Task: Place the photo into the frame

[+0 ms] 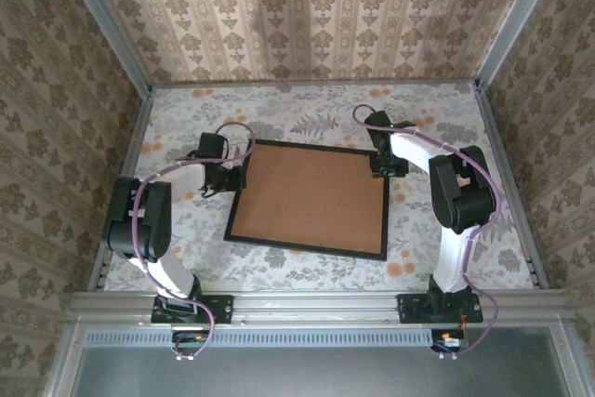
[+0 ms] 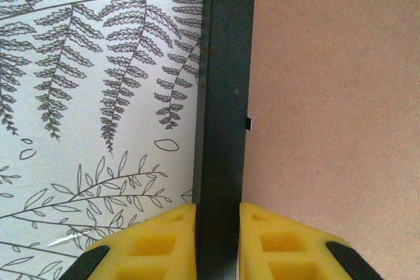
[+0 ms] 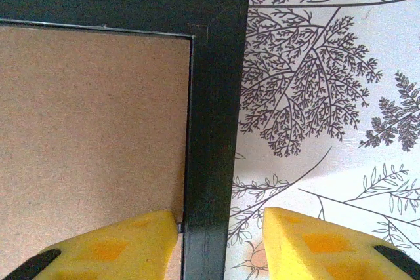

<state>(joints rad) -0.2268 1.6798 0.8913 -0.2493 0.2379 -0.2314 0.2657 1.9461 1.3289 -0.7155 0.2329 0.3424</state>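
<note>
The black frame (image 1: pixel 307 248) lies flat on the table with a brown backing board (image 1: pixel 311 197) filling it, face down. The photo is hidden. My left gripper (image 1: pixel 232 177) is at the frame's left rail; in the left wrist view both yellow fingertips (image 2: pixel 164 240) press against the rail (image 2: pixel 226 96), so the gripper (image 2: pixel 217 227) is shut on it. My right gripper (image 1: pixel 386 166) straddles the right rail near the far right corner. There its left fingertip (image 3: pixel 125 244) touches the rail's (image 3: pixel 213 96) inner edge, the right fingertip stands apart from the outer edge, and the gripper (image 3: pixel 220 234) is open.
The table (image 1: pixel 279 113) carries a pale cloth with fern and flower prints. Patterned walls close it in at the back and on both sides, with metal rails along the edges. The backing board (image 2: pixel 328 96) sits flush inside the frame, with a small metal tab (image 2: pixel 250 122) at its edge.
</note>
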